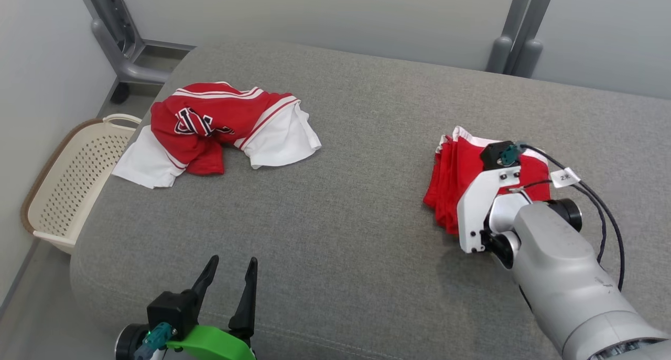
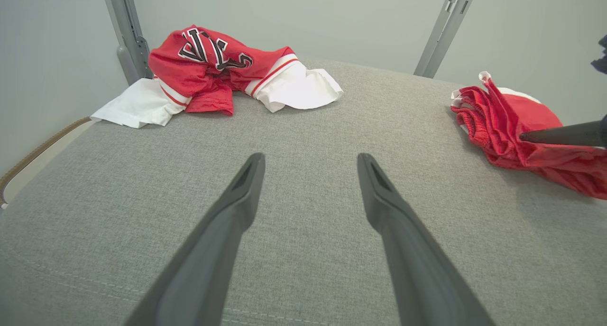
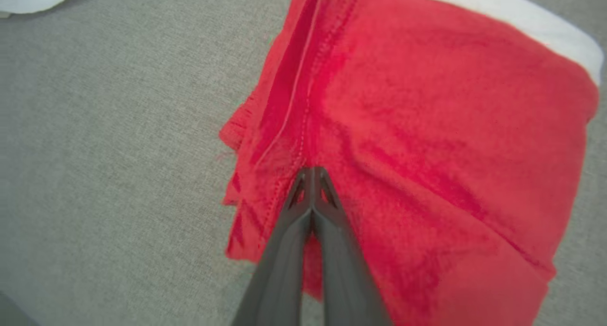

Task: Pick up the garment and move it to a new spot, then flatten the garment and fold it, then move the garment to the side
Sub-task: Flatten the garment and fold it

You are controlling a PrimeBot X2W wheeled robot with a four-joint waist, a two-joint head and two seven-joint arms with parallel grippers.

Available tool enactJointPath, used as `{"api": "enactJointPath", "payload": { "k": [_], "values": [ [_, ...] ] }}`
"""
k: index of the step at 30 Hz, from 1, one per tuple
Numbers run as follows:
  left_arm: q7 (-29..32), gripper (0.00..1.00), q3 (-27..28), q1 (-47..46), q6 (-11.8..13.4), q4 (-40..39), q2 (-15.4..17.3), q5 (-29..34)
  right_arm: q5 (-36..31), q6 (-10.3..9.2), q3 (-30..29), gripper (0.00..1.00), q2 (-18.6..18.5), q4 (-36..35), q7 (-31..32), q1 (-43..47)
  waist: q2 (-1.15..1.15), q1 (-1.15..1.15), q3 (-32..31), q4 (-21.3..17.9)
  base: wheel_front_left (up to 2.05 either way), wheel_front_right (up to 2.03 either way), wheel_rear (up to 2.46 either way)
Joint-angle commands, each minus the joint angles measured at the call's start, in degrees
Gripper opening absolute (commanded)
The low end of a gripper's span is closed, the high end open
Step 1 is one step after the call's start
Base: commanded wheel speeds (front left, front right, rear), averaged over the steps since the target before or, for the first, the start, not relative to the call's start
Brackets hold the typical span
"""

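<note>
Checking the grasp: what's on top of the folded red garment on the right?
The right gripper is shut, with its tips resting on the top layer of the folded red garment. Whether any fabric is pinched between the fingers is hidden.

Red garment (image 1: 448,176) w/ white trim, folded in layered stack, on grey cushion (image 1: 341,203), robot's right side

Grey right forearm (image 1: 555,255) carries a white bracket (image 1: 477,208), black cables (image 1: 603,213), a tag (image 1: 565,177); left tool (image 1: 234,260) has dark fingers (image 1: 246,297), green mount (image 1: 215,344).
</note>
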Motion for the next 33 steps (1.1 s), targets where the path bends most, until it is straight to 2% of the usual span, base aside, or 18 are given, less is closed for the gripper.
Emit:
{"api": "enactJointPath", "payload": {
  "k": [1,11,16,17,18,19,22,33],
  "values": [
    [0.1,1.00,0.0,0.6,0.3,-0.2,0.2,-0.5,1.7,-0.08,1.9,0.00,0.0,-0.9,0.6,1.1,0.00,0.00,-0.3,0.4,0.00,0.00,0.00],
    [0.0,1.00,-0.4,1.7,0.4,0.0,0.8,-0.9,11.5,-0.08,12.4,0.00,0.0,-5.9,2.4,3.7,0.00,0.00,-1.8,1.4,0.00,0.00,0.00],
    [0.2,1.00,-0.2,2.6,1.1,-0.4,1.2,-1.0,14.5,-0.08,13.8,0.00,-0.1,-6.9,2.3,1.4,0.00,0.00,-3.0,0.8,0.00,0.00,0.00],
    [0.3,1.00,-0.2,2.8,1.2,-0.6,1.3,-1.1,14.5,-0.08,13.4,0.13,-0.1,-6.5,2.1,0.8,0.00,0.00,-3.2,0.6,0.00,0.00,0.00],
    [0.3,1.00,-0.1,3.0,1.4,-0.8,1.4,-1.1,14.4,-0.08,12.7,0.36,-0.1,-5.9,1.8,0.1,0.00,0.00,-3.4,0.3,0.00,0.00,0.00],
    [0.3,1.00,-0.1,3.3,1.5,-0.9,1.5,-1.2,14.1,-0.08,11.8,1.00,-0.1,-5.1,1.5,-0.5,0.00,0.00,-3.7,0.0,0.00,0.00,0.00],
    [0.4,1.00,-0.1,3.8,1.6,-1.3,1.7,-1.3,13.2,-0.08,9.5,1.00,-0.4,-3.2,0.9,-2.0,0.00,0.00,-4.1,-0.7,0.00,0.00,0.00],
    [0.5,1.00,-0.3,4.0,2.0,-2.9,2.2,-1.4,8.0,-0.09,-1.4,1.00,-5.9,5.6,-3.3,-4.0,0.00,0.00,-2.6,-3.7,0.00,0.00,0.00]
  ]
}}
